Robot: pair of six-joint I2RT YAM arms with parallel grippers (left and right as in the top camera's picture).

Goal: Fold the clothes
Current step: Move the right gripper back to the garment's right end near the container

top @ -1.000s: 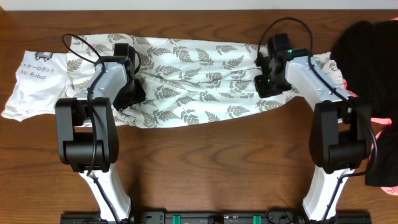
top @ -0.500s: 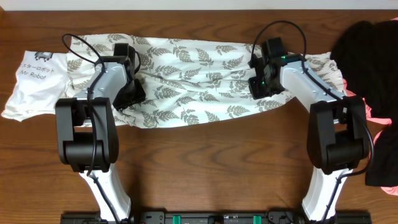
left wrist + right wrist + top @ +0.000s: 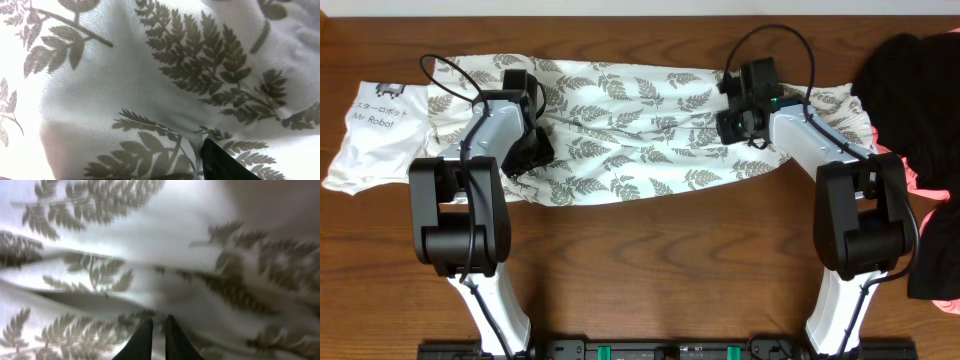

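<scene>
Shifting toward the frame's upper left, my right gripper (image 3: pixel 738 118), closed and empty, moves over the fern-print garment (image 3: pixel 630 110); my left gripper (image 3: pixel 532 148) I cannot tell.

We see a brown wooden table (image 3: pixel 650 260) carrying a fern-print garment (image 3: pixel 640 140), a white shirt (image 3: pixel 370 140), and black and pink clothes (image 3: pixel 910 90).

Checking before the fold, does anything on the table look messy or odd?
The fern-print garment lies creased and bunched, not flat, its left end against the white shirt. Black and pink clothes sit heaped at the right edge.
</scene>
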